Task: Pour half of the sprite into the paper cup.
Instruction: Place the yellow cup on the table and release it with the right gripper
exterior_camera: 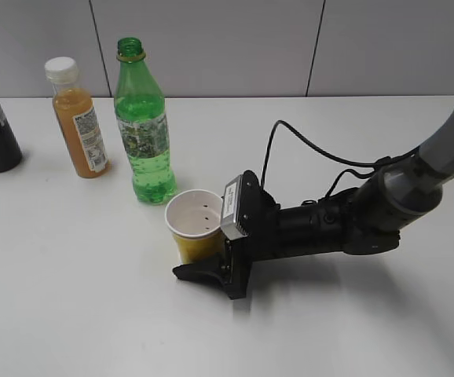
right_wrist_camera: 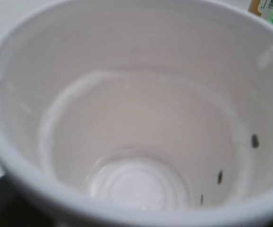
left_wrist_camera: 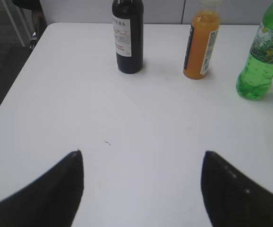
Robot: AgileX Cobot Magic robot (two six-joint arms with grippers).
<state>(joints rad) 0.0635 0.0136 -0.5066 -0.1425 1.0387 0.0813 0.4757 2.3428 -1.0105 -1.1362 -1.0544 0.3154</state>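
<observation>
My right gripper [exterior_camera: 203,263] straddles the empty paper cup [exterior_camera: 194,224] just in front of the uncapped sprite [exterior_camera: 142,126], grip unclear, my left gripper [left_wrist_camera: 141,187] spread over bare table [left_wrist_camera: 127,118]; nothing poured yet, so the whole pour remains.

Green sprite [exterior_camera: 144,133], yellow paper cup [exterior_camera: 193,229]

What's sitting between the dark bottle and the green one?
The orange juice bottle stands between the dark bottle and the green bottle, apart from both; the left wrist view and the exterior view show it.
</observation>
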